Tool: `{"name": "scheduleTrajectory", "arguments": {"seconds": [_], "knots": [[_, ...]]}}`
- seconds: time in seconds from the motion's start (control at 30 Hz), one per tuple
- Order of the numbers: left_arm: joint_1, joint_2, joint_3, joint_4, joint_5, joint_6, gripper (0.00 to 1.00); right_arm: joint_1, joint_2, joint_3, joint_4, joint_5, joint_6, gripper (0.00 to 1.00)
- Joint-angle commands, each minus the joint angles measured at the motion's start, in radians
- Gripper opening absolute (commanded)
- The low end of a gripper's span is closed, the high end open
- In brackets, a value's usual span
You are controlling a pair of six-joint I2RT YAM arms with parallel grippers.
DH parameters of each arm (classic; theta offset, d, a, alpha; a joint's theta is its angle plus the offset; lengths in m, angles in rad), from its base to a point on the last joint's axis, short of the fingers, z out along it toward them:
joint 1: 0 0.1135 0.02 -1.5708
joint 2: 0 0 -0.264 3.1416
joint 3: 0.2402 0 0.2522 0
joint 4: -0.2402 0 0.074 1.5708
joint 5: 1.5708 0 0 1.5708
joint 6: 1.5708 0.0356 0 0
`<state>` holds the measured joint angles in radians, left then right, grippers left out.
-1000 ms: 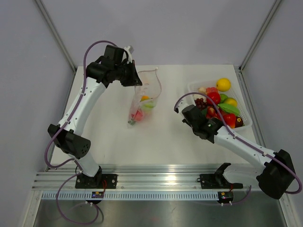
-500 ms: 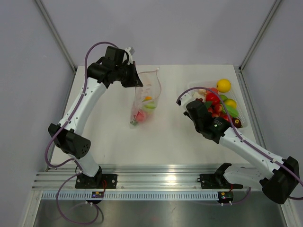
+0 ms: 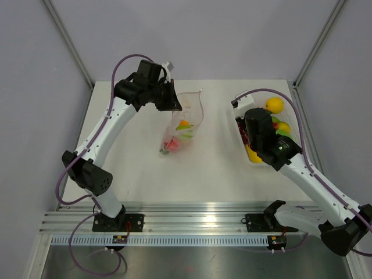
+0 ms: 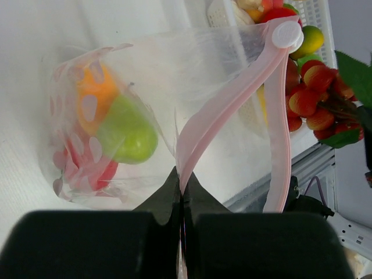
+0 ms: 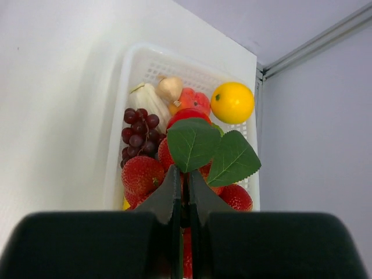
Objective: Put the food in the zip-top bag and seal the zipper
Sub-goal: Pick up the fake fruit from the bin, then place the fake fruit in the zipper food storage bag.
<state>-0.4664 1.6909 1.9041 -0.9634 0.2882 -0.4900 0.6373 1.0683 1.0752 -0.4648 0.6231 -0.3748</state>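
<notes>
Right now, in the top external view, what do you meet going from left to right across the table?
left gripper → zip-top bag → white tray holding the food

left tool [image 4: 182, 177] pinching zipper [image 4: 226, 97] | zip-top bag [image 4: 163, 64] open | green, orange, red food [image 4: 128, 135] inside

zip-top bag [image 4: 145, 64] is seen as thin clear crinkled plastic film, zipper [image 4: 226, 102] as smooth matt pink plastic; food [image 5: 232, 103] is moulded glossy plastic, leaves [image 5: 195, 144] veined and matt; tray [image 5: 125, 99] is white perforated plastic; table [image 3: 203, 171] is finished matt white
</notes>
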Motion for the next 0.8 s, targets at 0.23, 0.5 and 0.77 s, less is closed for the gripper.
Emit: {"name": "scheduleTrajectory", "arguments": {"seconds": [0.23, 0.5, 0.77], "knots": [[-0.055, 0.065, 0.119, 0.032, 0.009, -0.021, 0.00, -0.036, -0.033, 0.382, -0.141, -0.084, 0.189, 0.00], [-0.077, 0.113, 0.204, -0.008, 0.003, -0.009, 0.00, -0.033, 0.027, 0.626, -0.169, -0.411, 0.295, 0.00], [-0.077, 0.118, 0.191, -0.008, 0.005, -0.004, 0.00, -0.021, 0.169, 0.755, -0.065, -0.726, 0.431, 0.00]]}}
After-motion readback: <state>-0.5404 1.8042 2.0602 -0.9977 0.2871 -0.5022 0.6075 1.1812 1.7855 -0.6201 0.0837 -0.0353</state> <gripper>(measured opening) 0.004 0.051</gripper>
